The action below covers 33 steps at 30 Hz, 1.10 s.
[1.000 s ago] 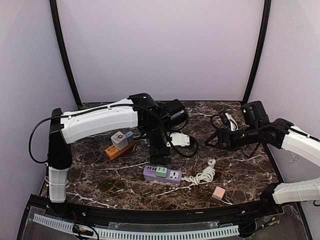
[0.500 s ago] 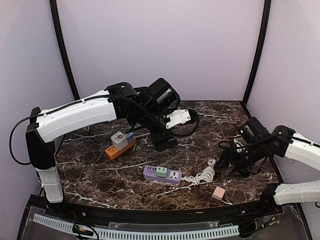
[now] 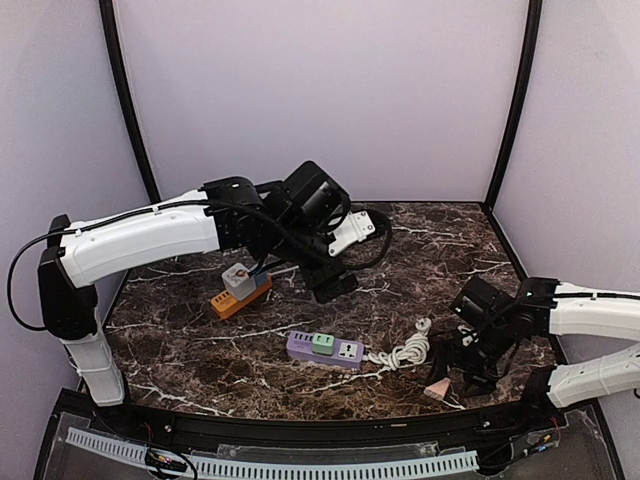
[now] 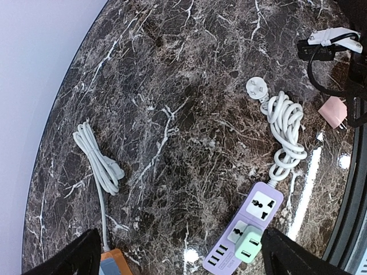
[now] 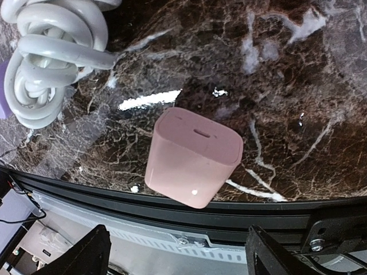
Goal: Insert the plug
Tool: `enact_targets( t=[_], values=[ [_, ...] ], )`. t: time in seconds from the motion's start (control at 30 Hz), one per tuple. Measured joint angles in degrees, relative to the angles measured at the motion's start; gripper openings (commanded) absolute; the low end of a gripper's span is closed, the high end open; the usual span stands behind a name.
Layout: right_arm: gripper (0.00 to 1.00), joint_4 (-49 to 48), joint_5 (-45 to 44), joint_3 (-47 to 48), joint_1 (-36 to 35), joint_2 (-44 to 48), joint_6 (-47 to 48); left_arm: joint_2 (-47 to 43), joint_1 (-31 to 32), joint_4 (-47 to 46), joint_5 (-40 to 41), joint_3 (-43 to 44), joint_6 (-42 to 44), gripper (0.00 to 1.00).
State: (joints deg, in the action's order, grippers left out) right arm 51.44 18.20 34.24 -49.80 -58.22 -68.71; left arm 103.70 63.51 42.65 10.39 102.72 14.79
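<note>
Pink charger plug (image 5: pixel 194 157) lies on bench (image 5: pixel 287 69) near front edge. Right end effector (image 5: pixel 179 249) released, hovering over it. Likely light, rigid, glossy: pinch flat sides. Left end effector (image 4: pixel 189 255) released, empty.

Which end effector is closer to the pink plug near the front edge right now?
Right. The right end effector hangs open close over the pink plug. The left end effector is raised on the far side of the power strip, well away from the plug.
</note>
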Motion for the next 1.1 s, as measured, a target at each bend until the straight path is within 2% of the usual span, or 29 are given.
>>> enact_targets(
  t=[0.3, 0.53, 0.8, 0.93, 1.0, 1.1],
  values=[
    [0.79, -5.1, -0.5, -0.7, -0.2, -6.2, 0.7, -1.4, 0.0, -1.1, -0.1, -2.1, -3.1, 0.99],
    [0.68, -6.7, -2.1, -0.6, -0.2, -9.3, 1.7, -2.5, 0.0, -1.3, -0.1, -2.4, -3.7, 0.99],
    [0.64, -8.5, -2.9, -0.6, -0.2, -11.4, 2.1, -2.6, 0.0, -1.3, -0.5, -2.5, -4.2, 0.99],
    [0.51, -8.8, -3.1, -0.6, -0.2, -12.2, 2.3, -2.6, 0.0, -1.2, -0.5, -2.6, -4.2, 0.99],
    [0.40, -8.8, -3.3, -0.6, -0.2, -12.2, 2.6, -2.6, 0.0, -1.2, -0.5, -2.8, -4.2, 0.99],
    [0.33, -8.3, -3.7, -0.2, -0.2, -12.3, 4.0, -2.6, 0.0, -1.3, -0.5, -3.2, -4.5, 0.99]
  ],
)
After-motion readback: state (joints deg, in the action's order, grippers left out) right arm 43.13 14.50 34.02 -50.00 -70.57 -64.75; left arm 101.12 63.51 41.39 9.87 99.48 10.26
